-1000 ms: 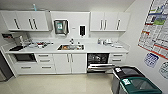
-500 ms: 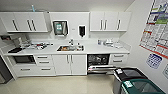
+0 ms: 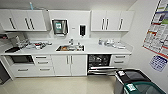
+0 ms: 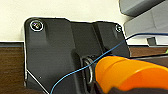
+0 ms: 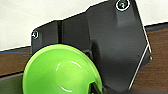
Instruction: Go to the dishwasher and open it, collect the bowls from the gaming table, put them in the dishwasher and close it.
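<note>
A: Here's the kitchen wall, white cupboards up top and below, and the dishwasher (image 3: 99,64) sits under the counter (image 3: 105,50) to the right of the sink (image 3: 70,48). Its door hangs open and dark racks show inside.

B: That makes sense to me: door down so both arms can load without a stop. One dishwasher, one sink. Beside it, at the near right, two bins (image 3: 130,77), one black-lidded, one green-lidded.

A: On to what's being carried. The right wrist camera shows a green bowl (image 5: 61,70), hollow side facing the lens, close against the dark wrist plate.

B: And the left wrist camera has an orange bowl (image 4: 130,72), seen from the outside, also hard by the plate, with a thin blue cable across it.

A: So two bowls, one green, one orange. My guess is one to each arm, which would save a trip from the gaming table.

B: Finger state, though?

A: Can't tell on either side. Each bowl sits up close as a gripped one would, but the fingers themselves don't read, so I won't call wide, narrow or clamped.

B: I judge the robot stands back from the open dishwasher, with bare floor (image 3: 62,86) between.
</note>
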`<state>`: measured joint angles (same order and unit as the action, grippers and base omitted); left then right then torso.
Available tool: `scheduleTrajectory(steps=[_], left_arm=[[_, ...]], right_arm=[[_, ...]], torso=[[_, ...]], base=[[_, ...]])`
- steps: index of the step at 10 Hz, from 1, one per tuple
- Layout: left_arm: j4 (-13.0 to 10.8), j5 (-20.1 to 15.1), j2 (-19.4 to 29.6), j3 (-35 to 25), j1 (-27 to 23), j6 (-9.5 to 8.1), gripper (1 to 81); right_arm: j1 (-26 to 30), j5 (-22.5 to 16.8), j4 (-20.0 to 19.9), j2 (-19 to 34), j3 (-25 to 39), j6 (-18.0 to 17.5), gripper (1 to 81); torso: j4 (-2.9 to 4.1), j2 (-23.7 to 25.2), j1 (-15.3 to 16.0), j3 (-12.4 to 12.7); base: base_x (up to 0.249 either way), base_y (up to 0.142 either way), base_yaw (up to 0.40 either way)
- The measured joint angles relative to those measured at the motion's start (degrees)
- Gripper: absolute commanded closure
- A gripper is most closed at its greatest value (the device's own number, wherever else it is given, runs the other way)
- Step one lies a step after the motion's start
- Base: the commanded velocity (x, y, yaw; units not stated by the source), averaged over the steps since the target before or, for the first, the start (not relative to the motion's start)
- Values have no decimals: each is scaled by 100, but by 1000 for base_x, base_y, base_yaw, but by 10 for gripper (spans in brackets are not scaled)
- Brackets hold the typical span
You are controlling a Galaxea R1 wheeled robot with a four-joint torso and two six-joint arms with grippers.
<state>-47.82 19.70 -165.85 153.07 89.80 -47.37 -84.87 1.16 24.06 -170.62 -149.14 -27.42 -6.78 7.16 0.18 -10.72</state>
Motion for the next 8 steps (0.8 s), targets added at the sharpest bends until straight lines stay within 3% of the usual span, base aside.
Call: scheduleTrajectory(steps=[8], left_arm=[[4, 6, -33, 5, 11, -1, 811]], right_arm=[[9, 24, 0, 5, 21, -2, 811]], torso=[[0, 2, -9, 0]], base=[[115, 0, 0]])
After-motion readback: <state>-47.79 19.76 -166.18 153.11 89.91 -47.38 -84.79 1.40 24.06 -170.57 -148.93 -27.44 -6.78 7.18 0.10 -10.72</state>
